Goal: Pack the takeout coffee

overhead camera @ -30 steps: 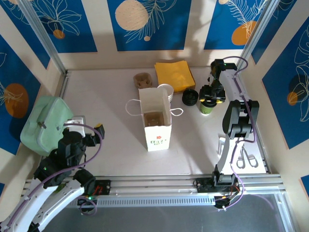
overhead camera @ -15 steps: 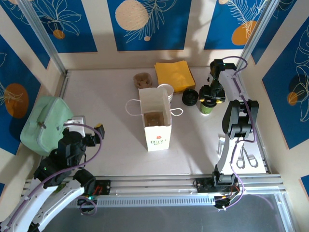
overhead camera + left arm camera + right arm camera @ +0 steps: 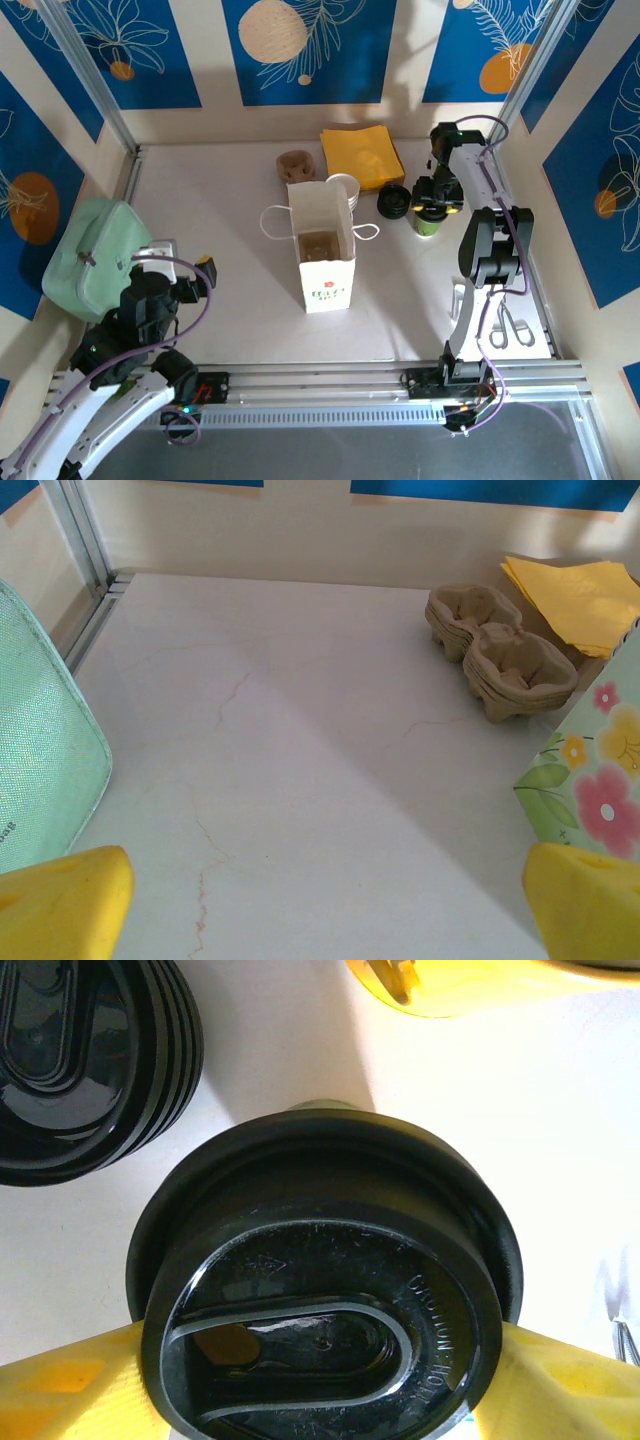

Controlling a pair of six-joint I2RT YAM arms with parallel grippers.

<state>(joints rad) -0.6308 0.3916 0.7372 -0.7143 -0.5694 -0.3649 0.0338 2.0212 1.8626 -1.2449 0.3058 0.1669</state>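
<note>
The takeout coffee (image 3: 427, 222), a small cup under a round black lid (image 3: 320, 1290), stands at the right rear of the table. My right gripper (image 3: 432, 206) comes down over it, its yellow fingers (image 3: 70, 1390) close in against the cup from both sides, just under the lid's rim. In the right wrist view my right gripper (image 3: 315, 1390) has the lid between its fingertips. The white flowered paper bag (image 3: 322, 250) stands open mid-table. My left gripper (image 3: 185, 272) hovers high at the near left, open (image 3: 325, 910) with only bare table between its fingers.
A stack of black lids (image 3: 393, 201) lies just left of the cup. Lidless cups (image 3: 345, 188), yellow napkins (image 3: 360, 155) and pulp cup carriers (image 3: 295, 163) sit behind the bag. A green container (image 3: 95, 255) lies at the left, scissors (image 3: 515, 325) at the near right.
The right gripper's fingers have drawn in a little around the cup. The left arm, bag and cup have not moved.
</note>
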